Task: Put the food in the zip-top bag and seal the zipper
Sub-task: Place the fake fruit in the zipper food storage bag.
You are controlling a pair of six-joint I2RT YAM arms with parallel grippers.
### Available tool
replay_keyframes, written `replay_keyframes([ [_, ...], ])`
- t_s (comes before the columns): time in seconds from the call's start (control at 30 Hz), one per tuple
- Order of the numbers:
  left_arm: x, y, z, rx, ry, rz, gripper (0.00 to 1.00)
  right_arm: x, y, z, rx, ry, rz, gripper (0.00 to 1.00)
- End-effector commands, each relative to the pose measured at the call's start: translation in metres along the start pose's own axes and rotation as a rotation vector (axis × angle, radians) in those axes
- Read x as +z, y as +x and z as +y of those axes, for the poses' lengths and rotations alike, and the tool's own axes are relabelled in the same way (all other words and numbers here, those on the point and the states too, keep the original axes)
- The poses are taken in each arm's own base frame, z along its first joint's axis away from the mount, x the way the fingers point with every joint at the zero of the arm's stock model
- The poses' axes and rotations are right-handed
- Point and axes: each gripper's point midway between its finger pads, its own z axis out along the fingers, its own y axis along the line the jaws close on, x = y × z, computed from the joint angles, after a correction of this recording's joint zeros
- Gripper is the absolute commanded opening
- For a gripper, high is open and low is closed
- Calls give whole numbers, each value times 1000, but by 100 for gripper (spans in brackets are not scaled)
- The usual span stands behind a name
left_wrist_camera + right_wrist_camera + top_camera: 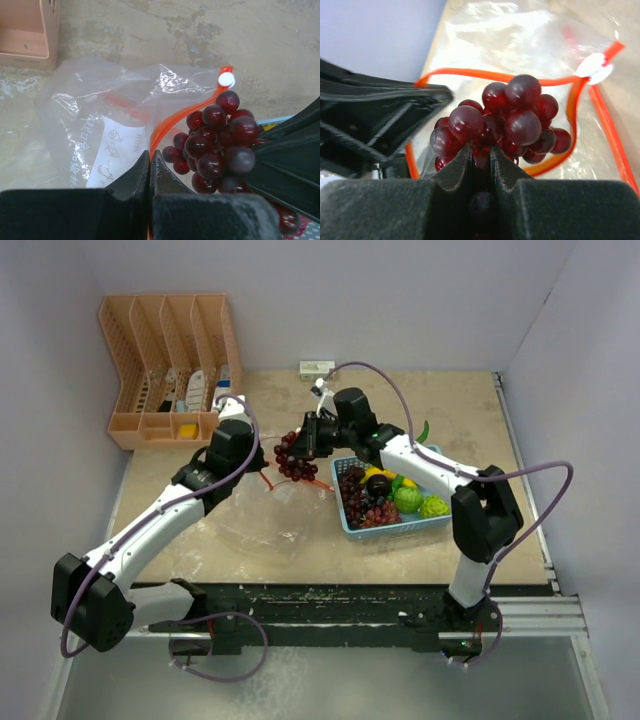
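Over the middle of the table, from the top camera: the right gripper (312, 440) hangs a dark red grape bunch (293, 458) above the clear zip-top bag (270, 525), which lies between the two arms. The left gripper (252, 470) sits at the bag's mouth edge. More food (395, 495) waits in the light-blue basket (395, 533) just right of the bag. Whether the grapes have crossed the mouth is hard to call from up here.

Left wrist now: its fingers are pressed together, pinching the orange-red zipper (182, 114) and lifting that lip. The grapes dangle just right of the strip, under the white slider (226, 79).

Right wrist: its fingers are nearly closed, clamped on the top of the bunch, and the grapes sit framed inside the orange loop of the open mouth.

To do this well, I'd say bring the bunch straight down through the loop's centre with the left arm holding its lip high. Let go only once the grapes are below the strip. Brushing the rim could fold the mouth shut.
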Motion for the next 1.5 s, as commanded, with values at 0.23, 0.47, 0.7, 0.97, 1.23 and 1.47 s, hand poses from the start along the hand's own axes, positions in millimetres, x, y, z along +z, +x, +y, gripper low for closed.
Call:
replay_keyframes([
  [0.23, 2, -11, -23, -39, 94, -25, 0, 10, -27, -3, -65, 158, -23, 0],
  [0.47, 8, -8, -30, -45, 123, -12, 0, 32, -15, 7, -67, 147, 38, 0],
  [0.7, 7, -31, -47, -57, 171, -55, 0, 20, 10, 8, -46, 100, 57, 0],
  [0.97, -3, -51, -77, -84, 288, -53, 0, 22, 0, -7, -42, 234, -43, 0],
  [1.23, -13, -34, -88, -157, 367, 3, 0, 2, -72, 11, 36, 257, -389, 0],
  [1.47, -22, -25, -87, -212, 393, 25, 0, -23, -117, 24, 88, 238, -642, 0],
])
